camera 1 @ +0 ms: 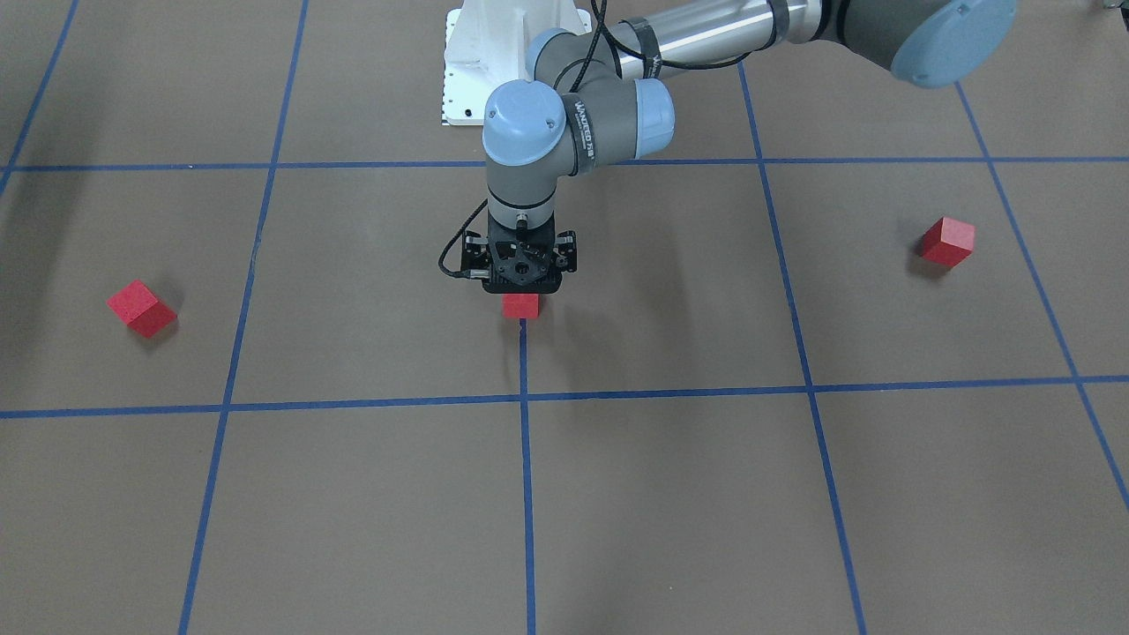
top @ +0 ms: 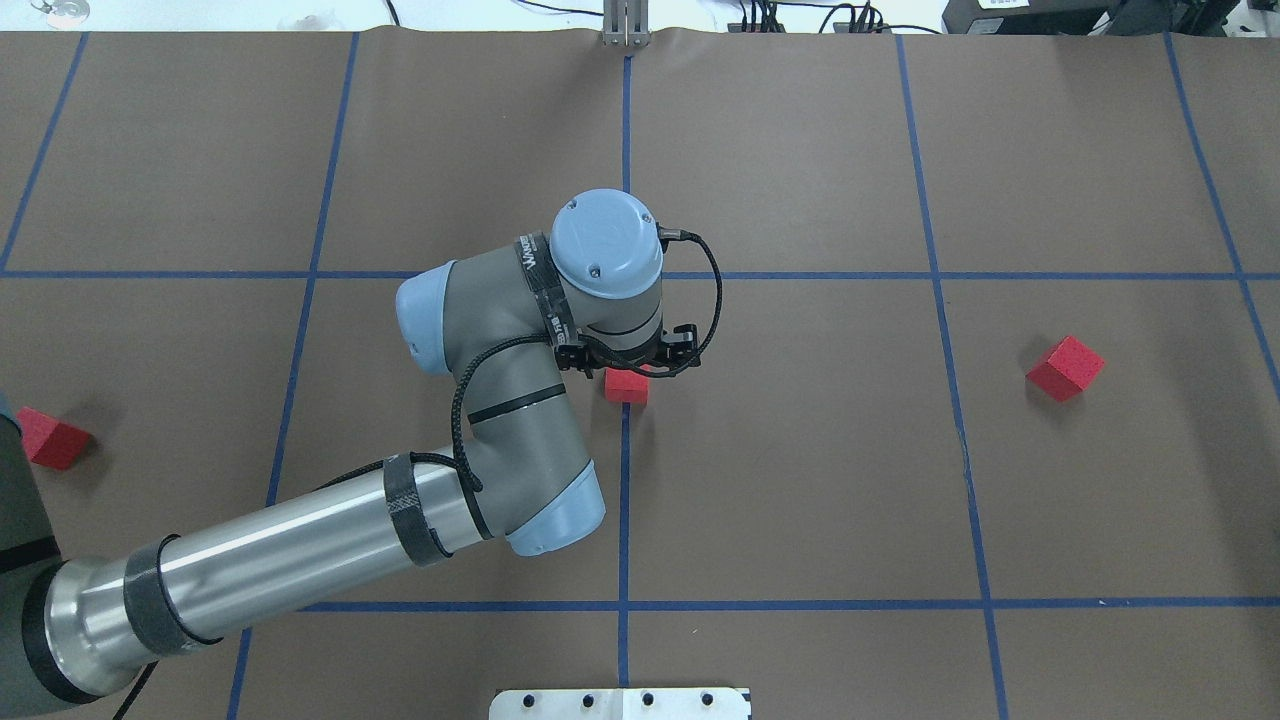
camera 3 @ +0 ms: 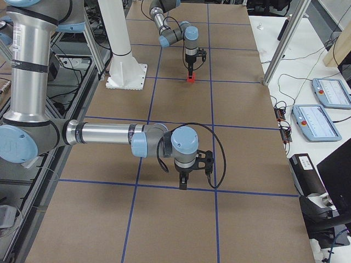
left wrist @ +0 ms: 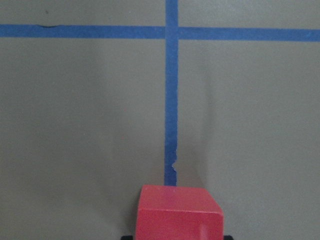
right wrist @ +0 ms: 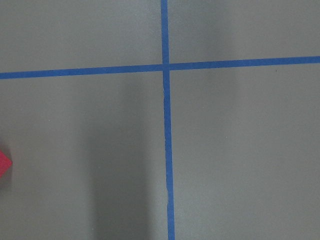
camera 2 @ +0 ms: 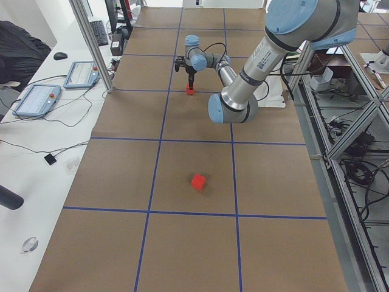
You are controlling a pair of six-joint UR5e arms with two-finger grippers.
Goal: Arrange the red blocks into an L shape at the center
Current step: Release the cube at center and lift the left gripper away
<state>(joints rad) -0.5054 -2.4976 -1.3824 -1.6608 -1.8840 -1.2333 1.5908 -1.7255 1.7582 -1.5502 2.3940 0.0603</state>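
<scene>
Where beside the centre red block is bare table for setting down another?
Free: the robot's right of the centre block, up to the right block, and its operators' side beside the tape line. Crowded: its left, where the left gripper and its arm hang.

Left arm (top: 330, 540) bars the near-left quarter; left gripper (camera 1: 521, 294) hovers open over the central small matte red cube (camera 1: 520, 306); left-side red cube (top: 50, 438) and right-side red cube (top: 1065, 368) stand well apart on bare brown paper (top: 800, 480).
</scene>
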